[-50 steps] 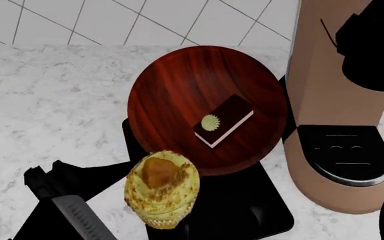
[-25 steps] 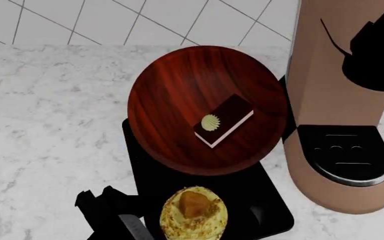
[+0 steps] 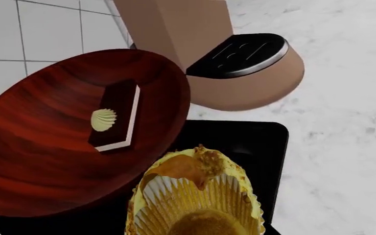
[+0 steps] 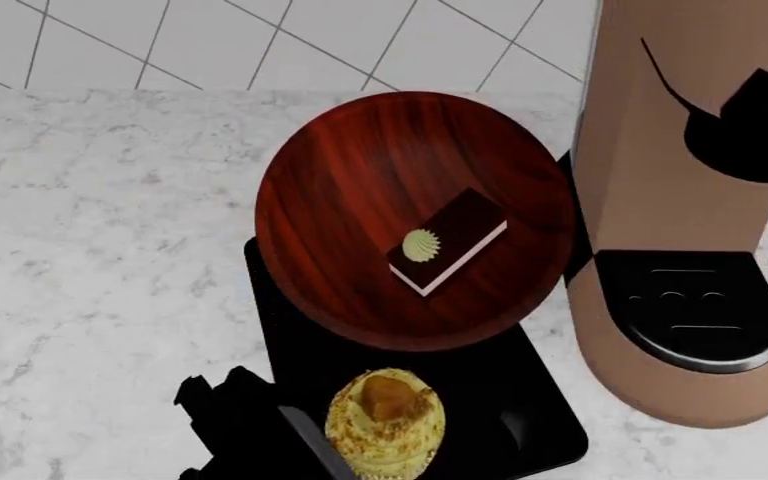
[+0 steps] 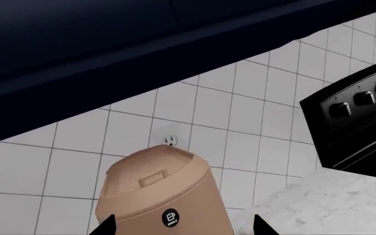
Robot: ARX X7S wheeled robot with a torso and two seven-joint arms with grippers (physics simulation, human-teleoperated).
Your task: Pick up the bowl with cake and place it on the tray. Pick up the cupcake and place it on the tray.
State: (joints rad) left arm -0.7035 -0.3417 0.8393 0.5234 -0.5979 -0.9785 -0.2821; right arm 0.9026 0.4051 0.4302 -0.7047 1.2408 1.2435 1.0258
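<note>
Cupcake (image 4: 384, 423) lowered onto tray (image 4: 544, 420), marble counter (image 4: 104, 220), tiled wall (image 5: 240, 112), jaws' state unclear.

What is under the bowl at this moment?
The black tray lies under the bowl's near part; the far part overhangs the marble counter. The tray's surface beneath the bowl is hidden.

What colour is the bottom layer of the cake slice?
White, under the dark chocolate cake; clearest in the left wrist view.

Wood-grain bowl (image 4: 418, 215) holding cake (image 4: 448, 241) overlaps black tray (image 4: 547, 425); cupcake (image 4: 384, 423) on tray.
</note>
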